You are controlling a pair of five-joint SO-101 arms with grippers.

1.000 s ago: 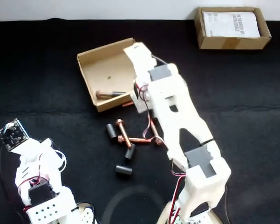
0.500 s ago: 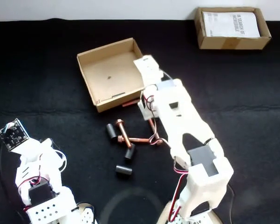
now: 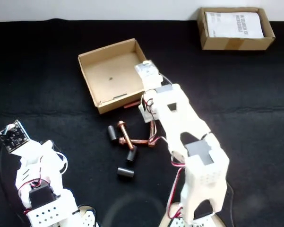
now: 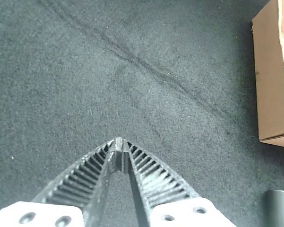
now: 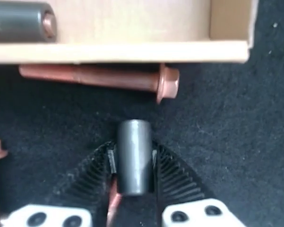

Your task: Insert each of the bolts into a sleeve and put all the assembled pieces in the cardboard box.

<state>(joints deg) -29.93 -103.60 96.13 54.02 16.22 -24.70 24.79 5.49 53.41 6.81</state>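
Note:
My right gripper [image 5: 133, 147] is shut on a dark sleeve [image 5: 133, 161], just outside the near wall of the open cardboard box [image 3: 88, 75]. A copper end shows under the sleeve. One copper bolt [image 5: 99, 78] lies along that wall [image 5: 123, 52]. Inside the box rests a sleeve with a bolt tip in it [image 5: 21, 21]. On the cloth lie two more bolts [image 3: 124, 135] [image 3: 141, 141] and three loose sleeves [image 3: 113, 133] [image 3: 132, 154] [image 3: 125, 172]. My left gripper [image 4: 119, 144] is shut on nothing, low over bare cloth at the near left.
A second cardboard box [image 3: 235, 28] with a printed sheet in it stands at the far right. The left arm [image 3: 38, 175] stands at the near left corner. Black cloth covers the table [image 3: 255, 104]. The right arm [image 3: 179, 118] hides part of the bolt pile.
The right arm has moved straight down, and its wrist now sits at the box's near right corner. The left arm has kept still.

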